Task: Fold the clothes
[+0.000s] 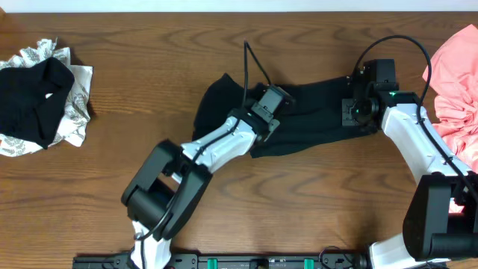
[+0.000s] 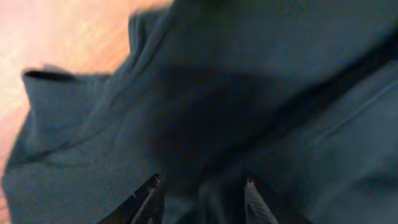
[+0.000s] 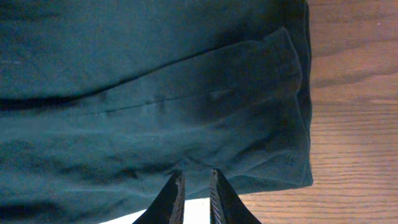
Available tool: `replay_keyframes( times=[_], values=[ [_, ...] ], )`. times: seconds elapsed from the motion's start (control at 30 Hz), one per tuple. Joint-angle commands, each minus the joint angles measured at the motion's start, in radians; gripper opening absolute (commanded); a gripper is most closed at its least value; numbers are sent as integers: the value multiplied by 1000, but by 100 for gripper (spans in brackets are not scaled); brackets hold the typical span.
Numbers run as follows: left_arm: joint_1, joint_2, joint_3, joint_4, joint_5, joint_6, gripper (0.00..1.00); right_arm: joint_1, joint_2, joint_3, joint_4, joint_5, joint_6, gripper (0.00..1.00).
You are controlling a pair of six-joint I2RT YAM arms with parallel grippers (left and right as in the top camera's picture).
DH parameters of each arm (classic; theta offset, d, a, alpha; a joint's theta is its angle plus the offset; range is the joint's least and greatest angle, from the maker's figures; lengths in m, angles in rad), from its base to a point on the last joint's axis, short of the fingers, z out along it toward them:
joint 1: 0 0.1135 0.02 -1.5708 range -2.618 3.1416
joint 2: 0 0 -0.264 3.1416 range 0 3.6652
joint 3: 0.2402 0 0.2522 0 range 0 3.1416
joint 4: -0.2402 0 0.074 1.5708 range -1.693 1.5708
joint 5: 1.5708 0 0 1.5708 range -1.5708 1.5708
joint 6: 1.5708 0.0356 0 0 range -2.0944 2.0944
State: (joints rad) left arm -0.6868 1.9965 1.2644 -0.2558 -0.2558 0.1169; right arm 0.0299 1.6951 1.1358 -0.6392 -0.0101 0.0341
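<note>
Black shirt (image 1: 317,127) lies crumpled at the middle of the table (image 1: 134,97). The right gripper (image 3: 194,186) is nearly closed above its edge. The left gripper (image 2: 202,198) stands half-spread over bunched cloth (blurred view); whether it grasps a fold I cannot tell.

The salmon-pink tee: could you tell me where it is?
In the overhead view, the salmon-pink tee lies bunched at the right edge of the table, beyond the right gripper.

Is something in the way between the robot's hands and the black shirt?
No, nothing visible. The left gripper and the right gripper are both right at the black short-sleeved fabric shirt.
</note>
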Motion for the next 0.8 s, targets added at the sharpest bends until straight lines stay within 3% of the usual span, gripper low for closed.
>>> replay_keyframes(
  times=[0.0, 0.4, 0.5, 0.77],
  values=[
    [41, 35, -2, 2, -32, 29, 42, -5, 7, -8, -1, 6, 5, 14],
    [80, 27, 13, 30, -150, 28, 43, -5, 7, -8, 0, 7, 2, 15],
    [80, -2, 30, 30, -153, 11, 56, -5, 7, -8, 0, 7, 2, 15],
    [80, -212, 46, -87, -159, -315, 56, -2, 7, -12, -1, -3, -40, 19]
  ],
)
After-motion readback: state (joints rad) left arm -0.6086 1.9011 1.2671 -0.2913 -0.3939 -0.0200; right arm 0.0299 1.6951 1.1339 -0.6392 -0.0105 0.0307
